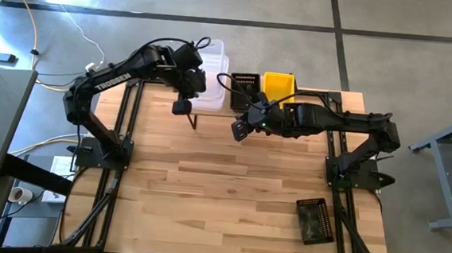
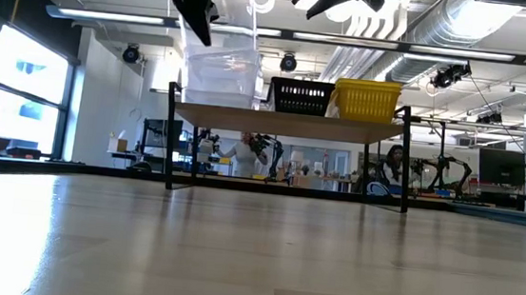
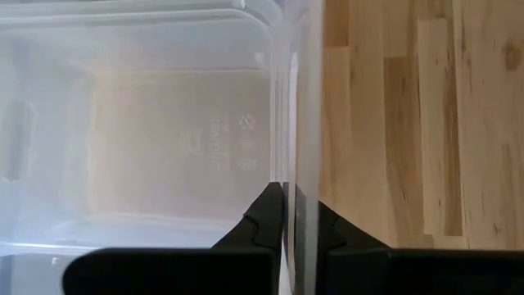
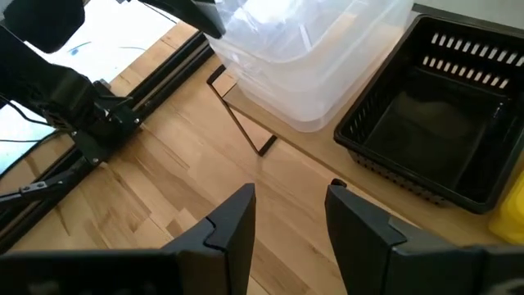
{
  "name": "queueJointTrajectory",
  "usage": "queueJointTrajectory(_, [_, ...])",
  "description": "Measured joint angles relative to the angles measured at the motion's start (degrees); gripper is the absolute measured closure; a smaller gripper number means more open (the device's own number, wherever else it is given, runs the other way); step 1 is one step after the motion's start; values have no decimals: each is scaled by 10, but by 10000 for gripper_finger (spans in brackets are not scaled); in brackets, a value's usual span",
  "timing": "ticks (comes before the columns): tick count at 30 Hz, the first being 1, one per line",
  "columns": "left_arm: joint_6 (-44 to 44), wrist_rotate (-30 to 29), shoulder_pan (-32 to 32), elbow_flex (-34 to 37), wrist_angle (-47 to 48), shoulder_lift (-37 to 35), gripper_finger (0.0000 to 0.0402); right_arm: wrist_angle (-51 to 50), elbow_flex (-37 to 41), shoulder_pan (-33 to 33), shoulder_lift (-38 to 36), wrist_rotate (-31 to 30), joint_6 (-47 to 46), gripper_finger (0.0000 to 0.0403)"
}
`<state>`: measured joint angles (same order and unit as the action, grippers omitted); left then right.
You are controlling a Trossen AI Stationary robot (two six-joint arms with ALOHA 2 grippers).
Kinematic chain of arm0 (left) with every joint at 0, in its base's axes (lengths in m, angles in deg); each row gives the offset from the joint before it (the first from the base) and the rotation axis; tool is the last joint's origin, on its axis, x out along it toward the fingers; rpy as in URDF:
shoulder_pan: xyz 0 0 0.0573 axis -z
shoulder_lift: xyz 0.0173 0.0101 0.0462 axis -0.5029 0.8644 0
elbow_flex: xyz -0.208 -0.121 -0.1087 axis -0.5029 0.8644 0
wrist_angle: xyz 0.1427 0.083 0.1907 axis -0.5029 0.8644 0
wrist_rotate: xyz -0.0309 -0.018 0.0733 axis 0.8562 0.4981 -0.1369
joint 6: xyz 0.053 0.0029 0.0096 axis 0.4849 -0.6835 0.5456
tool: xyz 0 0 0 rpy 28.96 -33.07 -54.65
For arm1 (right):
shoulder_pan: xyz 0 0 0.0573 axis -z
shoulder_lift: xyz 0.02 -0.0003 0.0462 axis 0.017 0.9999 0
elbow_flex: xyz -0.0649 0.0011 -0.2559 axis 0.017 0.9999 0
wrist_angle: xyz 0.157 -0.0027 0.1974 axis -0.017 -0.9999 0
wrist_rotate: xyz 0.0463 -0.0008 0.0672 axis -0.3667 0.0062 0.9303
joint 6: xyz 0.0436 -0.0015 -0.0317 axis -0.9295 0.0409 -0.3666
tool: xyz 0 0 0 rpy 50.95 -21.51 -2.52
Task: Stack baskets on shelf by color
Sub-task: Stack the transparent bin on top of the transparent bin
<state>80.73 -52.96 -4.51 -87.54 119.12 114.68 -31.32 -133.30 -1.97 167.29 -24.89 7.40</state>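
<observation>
Clear (image 2: 219, 77), black (image 2: 302, 97), yellow baskets (image 2: 367, 99) atop shelf (image 2: 289, 123)

Left arm: you see it bent from the frame's left edge toward upper centre in the high view.
Left gripper (image 3: 284, 215): your fingers are pinched nearly together on a thin clear wall.
Right arm: it stretches leftward from the right side, level across mid-frame.
Right gripper (image 4: 288, 215): your fingers are spread apart, holding nothing.

Clear baskets (image 2: 220, 75), black basket (image 2: 300, 96) and yellow basket (image 2: 366, 99) line the shelf (image 2: 289, 123).
</observation>
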Motion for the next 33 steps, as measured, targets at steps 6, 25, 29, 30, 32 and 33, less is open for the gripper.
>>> queueJointTrajectory(6, [0, -13, 10, -2, -2, 16, 401, -1, 0, 0, 0, 0, 0, 269])
queueJointTrajectory(25, [-6, -30, 15, 0, -7, 15, 377, -3, 0, -1, 0, 5, 0, 269])
queueJointTrajectory(29, [-5, -38, 19, 5, 2, 22, 356, -5, 0, -1, 0, 5, 0, 269])
queueJointTrajectory(30, [-4, -45, 20, 5, -1, 23, 350, -7, 0, -1, 0, 5, 0, 269])
queueJointTrajectory(32, [-4, -60, 23, 3, -1, 17, 339, -10, 0, -1, 0, 5, 0, 269])
queueJointTrajectory(33, [-1, -65, 23, 2, -3, 16, 333, -12, 0, -1, 0, 4, 0, 269])
